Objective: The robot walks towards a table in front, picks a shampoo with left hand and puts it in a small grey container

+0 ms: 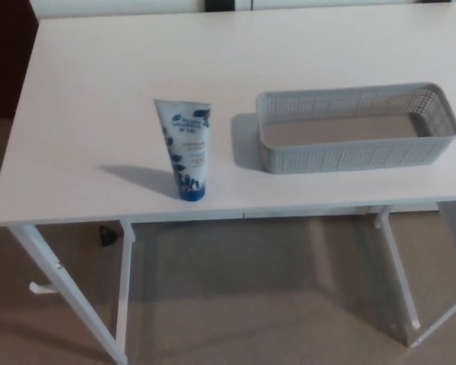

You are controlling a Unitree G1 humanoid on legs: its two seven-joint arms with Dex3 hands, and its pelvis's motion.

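Table white, fills the upper part of the head view, front edge runs across just below the middle. Dark brown patch past the table's left edge, too dim to tell what it is. White leg under the left end, slanted brace beside it. Small black object on the floor just behind that leg, cannot identify. Shampoo tube left of centre, close to the front edge, standing upright on its dark blue cap, flat crimped end up and wider than the base. Body white with blue leaf print and a blue label patch, text too small to read. Its shadow falls on the table to the left. Tube touches only the table. Small grey container to the right of the tube, near but apart, a strip of table between them. Rectangular, lattice-perforated walls, long side parallel to the front edge, sits flat, shadow falls toward the tube. Tube is outside the container. Another white leg under the right end. Beige floor below. Neither robot hand shows in this view, so cannot tell whether released or clenched
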